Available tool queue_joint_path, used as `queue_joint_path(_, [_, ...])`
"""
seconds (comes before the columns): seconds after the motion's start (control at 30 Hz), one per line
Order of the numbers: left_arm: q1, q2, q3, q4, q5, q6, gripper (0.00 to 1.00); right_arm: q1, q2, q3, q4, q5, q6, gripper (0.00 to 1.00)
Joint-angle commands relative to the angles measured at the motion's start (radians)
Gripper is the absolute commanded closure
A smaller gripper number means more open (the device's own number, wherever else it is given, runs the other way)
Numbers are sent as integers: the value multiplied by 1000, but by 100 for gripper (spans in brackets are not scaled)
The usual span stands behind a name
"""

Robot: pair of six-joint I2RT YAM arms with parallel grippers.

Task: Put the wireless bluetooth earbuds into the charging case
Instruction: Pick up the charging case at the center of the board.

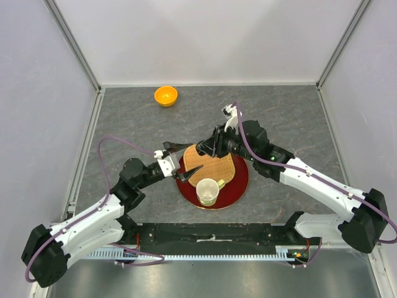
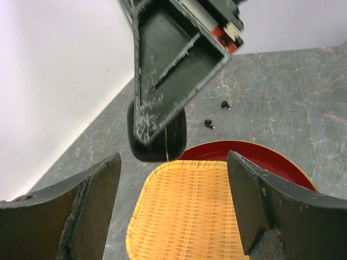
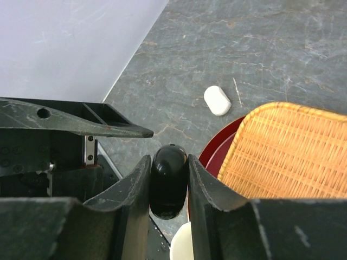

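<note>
claws first: right claw (image 3: 168, 160) is pinched tight on the black charging case (image 3: 169, 189), one finger flat against each side and the glossy shell bulging out past the tips. left wrist view shows a seam line down the case edge. the case hangs well above the table (image 1: 279, 112).

left claw (image 2: 173, 181) is spread wide and grips nothing. the woven tray (image 2: 184, 216) sits between and under its fingers, and the tray lies on the red plate (image 2: 271, 157). right claw with the case is straight ahead of the left claw's tips, just beside the plate rim.

black earbuds (image 2: 209, 124) (image 2: 225, 104): both loose on the bare table, beyond the plate rim as seen from the left claw, near each other but apart, a bit to the side of the held case.

white pill-shaped piece (image 3: 217, 101) lies on the table ahead of the right claw's tips, just off the plate rim near the tray corner. we cannot tell if it is a bud or a second case.

cup (image 1: 207, 191) stands upright on the plate, on the arm-base side of both claws, at the tray's near edge. orange bowl (image 1: 165, 95) is well beyond the left claw, by the far wall.
</note>
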Motion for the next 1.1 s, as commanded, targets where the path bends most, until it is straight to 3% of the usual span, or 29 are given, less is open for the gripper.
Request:
queue_joint_path(0.0, [-2,-97,6,-212,9,191,15,-52,-9,80,-7,-129,-95,100])
queue_joint_path(0.17, [-2,-174,-14,-271,-42,236,14,-195,25,107,-30,-481,-149,100])
queue_joint_path(0.33, [-1,-178,-28,-195,-19,209,14,-219,95,176,-101,-844,-254,100])
queue_joint_path(0.53, [-2,-111,-28,-54,76,161,14,-219,126,193,-115,-990,-294,100])
queue_joint_path(0.93, [-2,-66,-49,208,162,100,14,-219,163,193,-119,-1046,-313,100])
queue_joint_path(1.07, [-2,-51,-30,205,243,109,14,-218,180,203,-119,-1073,-316,100])
